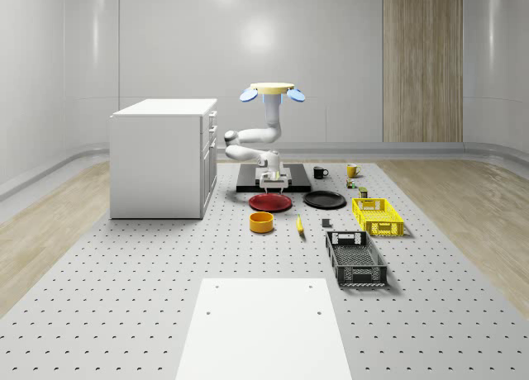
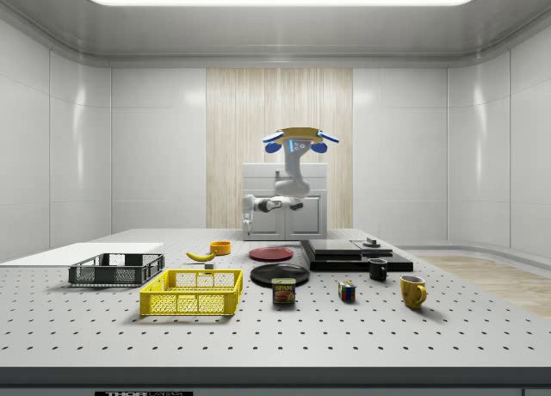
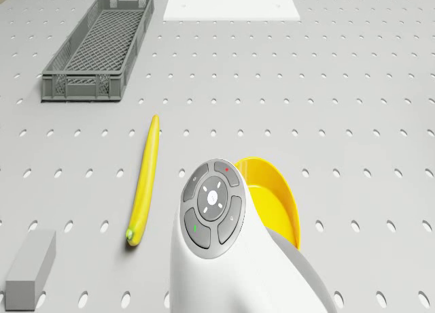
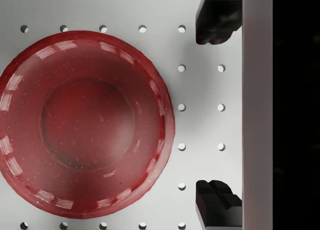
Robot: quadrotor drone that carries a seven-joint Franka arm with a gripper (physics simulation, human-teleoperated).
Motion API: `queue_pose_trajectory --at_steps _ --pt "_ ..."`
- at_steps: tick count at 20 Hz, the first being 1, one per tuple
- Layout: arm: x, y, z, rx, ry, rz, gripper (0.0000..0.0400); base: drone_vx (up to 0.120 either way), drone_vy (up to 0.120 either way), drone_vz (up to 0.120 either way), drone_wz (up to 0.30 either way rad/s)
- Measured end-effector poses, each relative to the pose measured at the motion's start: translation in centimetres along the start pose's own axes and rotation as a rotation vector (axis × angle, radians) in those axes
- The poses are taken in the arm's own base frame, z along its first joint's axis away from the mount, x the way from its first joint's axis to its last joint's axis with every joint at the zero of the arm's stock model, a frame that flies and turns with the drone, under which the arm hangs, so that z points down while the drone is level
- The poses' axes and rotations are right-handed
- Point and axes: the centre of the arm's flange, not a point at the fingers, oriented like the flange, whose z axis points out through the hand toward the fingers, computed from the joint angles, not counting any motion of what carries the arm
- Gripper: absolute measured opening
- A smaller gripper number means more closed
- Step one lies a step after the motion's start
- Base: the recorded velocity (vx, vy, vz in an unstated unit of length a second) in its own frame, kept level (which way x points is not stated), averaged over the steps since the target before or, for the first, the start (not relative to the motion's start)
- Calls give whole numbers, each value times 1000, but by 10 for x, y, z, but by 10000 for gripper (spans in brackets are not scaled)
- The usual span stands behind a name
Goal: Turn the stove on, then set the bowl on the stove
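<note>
Your drone (image 1: 272,89) hovers above the flat black stove (image 1: 248,182), beside the white cabinet (image 1: 161,157); its white arm reaches down. Your gripper (image 4: 215,110) hangs with fingers (image 4: 216,21) spread wide away from the stove, beside the glossy red plate (image 4: 82,122). The round yellow-orange bowl (image 1: 261,222) sits on the perforated table (image 1: 124,289), near the yellow banana (image 3: 145,180).

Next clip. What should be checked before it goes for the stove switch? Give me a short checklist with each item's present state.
1. End effector open and empty: ok.
2. Drone hovering over the stove: ok.
3. End effector on the stove's knob: not ok, it hangs away from the stove beside the red plate.
4. Stove switched on: cannot tell.
5. Bowl upright on the table, apart from the banana: ok.
</note>
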Motion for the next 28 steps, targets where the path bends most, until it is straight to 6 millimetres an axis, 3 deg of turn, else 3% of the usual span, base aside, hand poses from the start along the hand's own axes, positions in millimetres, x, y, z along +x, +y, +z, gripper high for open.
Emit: queue_pose_trajectory --at_steps 18,28 --pt "0 0 0 0 0 0 400 120 0 0 0" --pt "0 0 0 0 0 0 400 120 0 -92 0"
